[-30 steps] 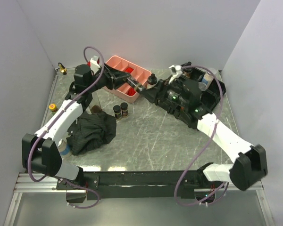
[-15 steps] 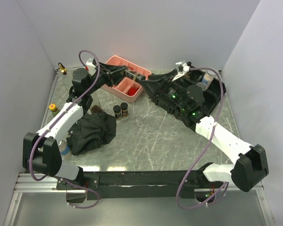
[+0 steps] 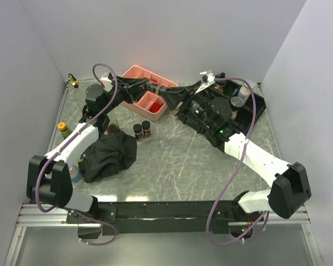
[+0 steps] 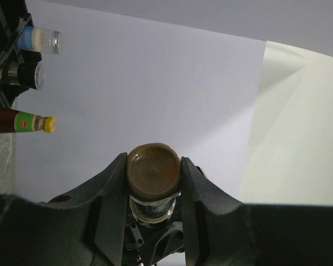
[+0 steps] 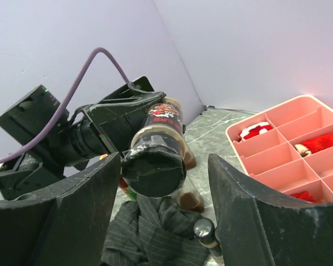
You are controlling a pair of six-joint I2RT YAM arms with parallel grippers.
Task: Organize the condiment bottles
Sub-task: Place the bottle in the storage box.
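Observation:
A dark spice jar (image 3: 157,89) with a black lid (image 5: 154,169) hangs in the air above the pink tray, lying sideways. My left gripper (image 3: 150,87) is shut on its glass body, the brown base (image 4: 154,176) showing between the fingers. My right gripper (image 5: 164,185) stands open round the lid end: its left finger (image 5: 83,213) is close to the lid, with a gap on the other side. Two more dark jars (image 3: 142,129) stand on the table beside the black cloth. Other bottles (image 4: 28,75) sit in a black rack.
The pink compartment tray (image 3: 134,73) with red pieces is under the two grippers. A crumpled black cloth (image 3: 108,155) lies at the left. A gold-spouted bottle (image 3: 73,81) and a yellow-capped one (image 3: 62,128) stand along the left wall. The black rack (image 3: 251,110) is at the back right.
My left gripper has kept the jar held over the tray. My right gripper has come left to meet it, and its jaws have narrowed round the lid.

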